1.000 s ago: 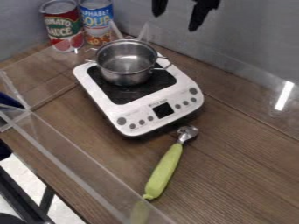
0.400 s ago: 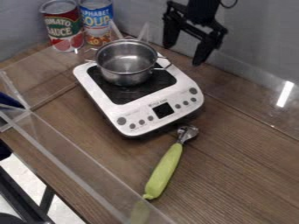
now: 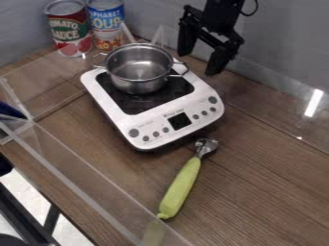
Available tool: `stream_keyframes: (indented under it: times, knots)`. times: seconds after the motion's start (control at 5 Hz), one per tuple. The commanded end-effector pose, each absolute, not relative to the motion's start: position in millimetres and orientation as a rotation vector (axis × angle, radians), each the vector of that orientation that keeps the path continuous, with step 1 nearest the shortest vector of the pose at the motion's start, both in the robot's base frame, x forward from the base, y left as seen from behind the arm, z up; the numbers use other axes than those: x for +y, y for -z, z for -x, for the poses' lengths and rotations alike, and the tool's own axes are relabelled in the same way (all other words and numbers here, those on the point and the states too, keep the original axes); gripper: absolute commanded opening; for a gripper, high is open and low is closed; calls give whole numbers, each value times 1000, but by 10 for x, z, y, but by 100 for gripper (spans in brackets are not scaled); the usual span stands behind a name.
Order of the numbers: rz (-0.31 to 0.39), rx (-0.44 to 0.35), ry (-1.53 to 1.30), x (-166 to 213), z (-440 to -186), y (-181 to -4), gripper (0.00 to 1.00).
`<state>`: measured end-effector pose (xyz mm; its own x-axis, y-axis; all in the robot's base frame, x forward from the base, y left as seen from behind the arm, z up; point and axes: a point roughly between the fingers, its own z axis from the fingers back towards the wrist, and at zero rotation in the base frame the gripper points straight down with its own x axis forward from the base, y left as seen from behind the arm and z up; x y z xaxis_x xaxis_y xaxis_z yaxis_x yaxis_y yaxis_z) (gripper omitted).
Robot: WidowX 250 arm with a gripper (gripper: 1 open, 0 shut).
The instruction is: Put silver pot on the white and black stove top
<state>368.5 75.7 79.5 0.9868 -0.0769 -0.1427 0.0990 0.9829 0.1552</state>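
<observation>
The silver pot (image 3: 139, 68) stands upright on the black glass of the white and black stove top (image 3: 154, 101), toward its back left part, empty inside. My gripper (image 3: 203, 56) hangs above the table behind the stove's right rear corner, to the right of the pot and apart from it. Its two black fingers (image 3: 218, 58) are spread wide and point down, with nothing between them. One pot handle sticks out toward the gripper.
Two labelled tin cans (image 3: 68, 27) stand at the back left, close behind the pot. A green-handled scoop (image 3: 188, 182) lies on the wooden table in front of the stove. A transparent rail (image 3: 77, 168) runs along the front left edge.
The gripper has come down from the top edge of the view to a spot beside the pot and rolled its wrist. It stays open. The pot and stove have not moved.
</observation>
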Motion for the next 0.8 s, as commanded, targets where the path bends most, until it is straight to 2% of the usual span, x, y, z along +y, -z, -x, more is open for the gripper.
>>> stream_keyframes:
  times: [0.0,0.4,0.6]
  knots:
    - [-196,95,189,697,-3676,-1012,100]
    - [-205,132,202,557,-3776,-1086,100]
    - [-210,145,262,495,-3811,-932,100]
